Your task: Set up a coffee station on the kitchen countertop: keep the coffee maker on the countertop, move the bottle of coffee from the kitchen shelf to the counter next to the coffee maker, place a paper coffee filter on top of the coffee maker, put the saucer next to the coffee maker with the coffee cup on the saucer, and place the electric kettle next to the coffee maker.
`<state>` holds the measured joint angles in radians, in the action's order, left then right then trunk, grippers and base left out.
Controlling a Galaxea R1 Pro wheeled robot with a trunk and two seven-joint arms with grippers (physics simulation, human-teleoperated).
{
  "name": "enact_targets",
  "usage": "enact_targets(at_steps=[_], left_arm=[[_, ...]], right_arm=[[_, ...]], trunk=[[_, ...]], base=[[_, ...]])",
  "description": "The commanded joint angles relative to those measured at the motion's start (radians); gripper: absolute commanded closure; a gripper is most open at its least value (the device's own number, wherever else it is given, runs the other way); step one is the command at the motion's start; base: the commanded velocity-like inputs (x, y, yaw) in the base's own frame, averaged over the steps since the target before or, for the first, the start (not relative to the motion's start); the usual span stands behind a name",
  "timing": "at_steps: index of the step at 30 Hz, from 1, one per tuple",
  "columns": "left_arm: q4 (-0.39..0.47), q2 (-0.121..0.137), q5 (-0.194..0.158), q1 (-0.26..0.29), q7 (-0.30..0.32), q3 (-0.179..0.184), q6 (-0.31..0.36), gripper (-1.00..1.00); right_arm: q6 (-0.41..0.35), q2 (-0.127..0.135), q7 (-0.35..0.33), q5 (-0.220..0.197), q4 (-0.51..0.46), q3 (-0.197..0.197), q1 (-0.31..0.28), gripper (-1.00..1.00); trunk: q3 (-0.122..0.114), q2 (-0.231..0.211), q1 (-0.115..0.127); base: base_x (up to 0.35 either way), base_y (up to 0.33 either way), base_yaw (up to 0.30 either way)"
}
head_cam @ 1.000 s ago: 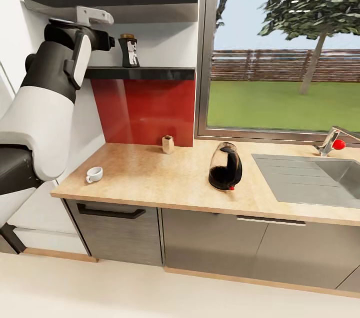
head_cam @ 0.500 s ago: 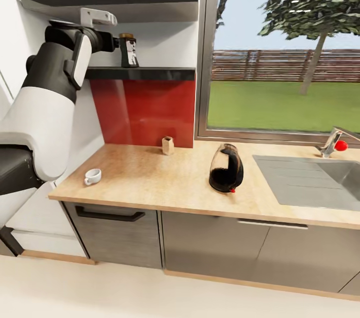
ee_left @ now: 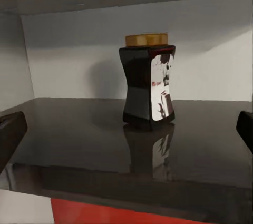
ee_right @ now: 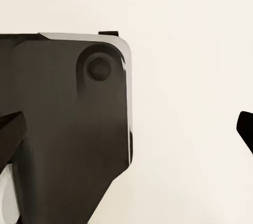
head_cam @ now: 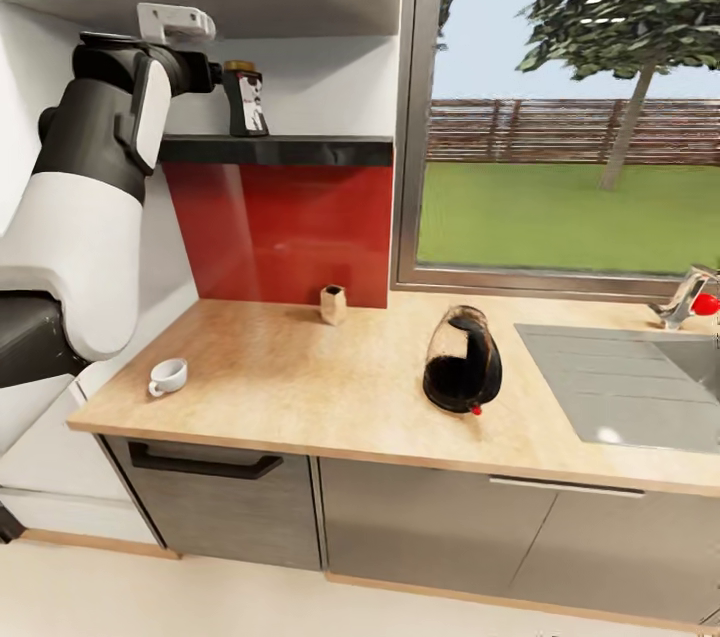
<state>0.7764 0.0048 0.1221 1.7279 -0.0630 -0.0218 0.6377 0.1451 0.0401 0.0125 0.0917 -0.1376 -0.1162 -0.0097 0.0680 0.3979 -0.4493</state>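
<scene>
**Your left hand faces the coffee bottle on the kitchen shelf**

Your left arm is raised to shelf height, its left hand (head_cam: 205, 75) level with the bottle of coffee (head_cam: 244, 98), which stands upright on the dark shelf (head_cam: 300, 150) above the red backsplash. In the left wrist view the bottle (ee_left: 148, 81) sits between your 2 fingertips (ee_left: 10, 134), which are spread wide and apart from it. On the table (head_cam: 300, 387) below, the coffee cup (head_cam: 167, 376) rests near the left edge, the electric kettle (head_cam: 462, 361) stands beside the sink (head_cam: 630, 387), and a small tan holder (head_cam: 333, 304) sits against the backsplash. Your right hand's fingertips (ee_right: 10, 129) are parted over a pale surface
</scene>
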Motion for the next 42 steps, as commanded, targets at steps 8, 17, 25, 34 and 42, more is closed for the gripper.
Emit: enact_targets(at_steps=[8, 17, 25, 34, 42], left_arm=[[0.024, 0.006, 0.007, 0.001, 0.002, -0.003, 0.008, -1.00], [0.027, 0.009, 0.008, 0.000, 0.002, -0.005, 0.009, -1.00], [0.029, 0.011, 0.008, -0.001, 0.003, -0.006, 0.008, -1.00], [0.026, 0.011, 0.008, -0.004, 0.010, -0.007, 0.009, -1.00], [0.026, 0.013, 0.008, -0.024, 0.013, -0.008, 0.008, -1.00]], right_arm=[[0.004, -0.002, 0.007, 0.010, -0.003, -0.009, -0.001, -1.00], [0.004, -0.002, 0.006, 0.010, -0.005, -0.010, -0.001, -1.00], [0.001, -0.003, 0.005, 0.009, -0.002, -0.010, -0.001, -1.00], [0.000, -0.003, 0.006, 0.008, -0.002, -0.011, -0.001, -1.00], [-0.001, -0.003, 0.006, 0.008, -0.002, -0.011, -0.001, -1.00]], trunk=[[0.002, 0.002, -0.001], [0.002, 0.002, -0.001], [0.002, 0.002, -0.001], [0.002, 0.002, -0.001], [0.002, 0.002, -0.001]], base=[[0.233, 0.000, -0.114], [0.324, 0.056, -0.002], [0.130, 0.112, 0.000], [0.097, 0.094, -0.033], [0.094, 0.100, -0.141]])
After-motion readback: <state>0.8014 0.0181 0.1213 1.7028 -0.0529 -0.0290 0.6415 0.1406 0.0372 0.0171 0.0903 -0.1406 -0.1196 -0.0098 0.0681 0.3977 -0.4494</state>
